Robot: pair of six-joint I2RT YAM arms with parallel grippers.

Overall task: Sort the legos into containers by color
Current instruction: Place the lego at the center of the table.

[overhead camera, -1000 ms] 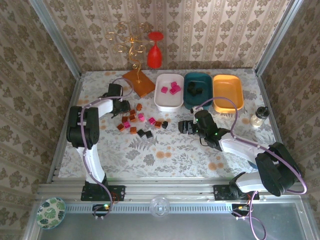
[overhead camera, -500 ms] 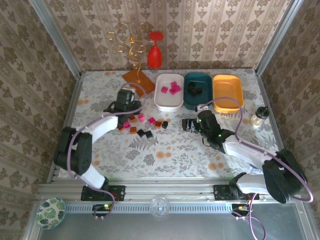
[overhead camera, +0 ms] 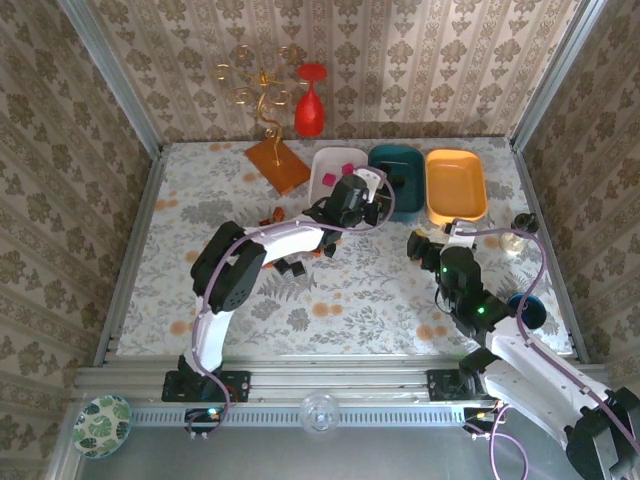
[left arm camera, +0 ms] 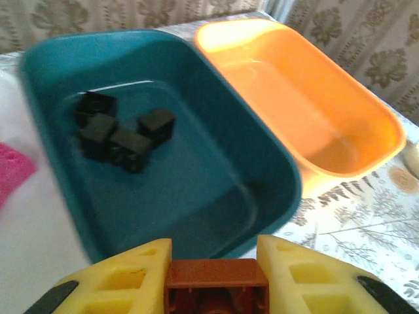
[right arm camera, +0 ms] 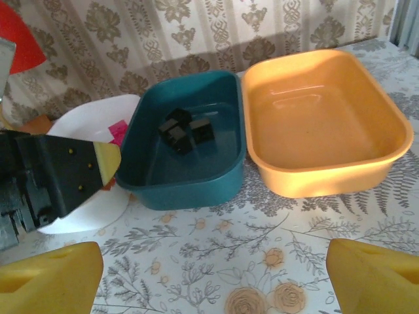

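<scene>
Jaws of our left gripper (left arm camera: 215,278) pinch a brownish orange lego (left arm camera: 216,293) near the teal tray (left arm camera: 196,190); our right gripper (right arm camera: 209,281) gapes wide, empty.

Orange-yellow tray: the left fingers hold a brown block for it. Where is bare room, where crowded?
The shallow orange-yellow plastic tray is bare throughout. The dark teal plastic tray beside it is bare along its near half; small black blocks crowd its far end. The flowered tabletop before both trays is bare too.
</scene>
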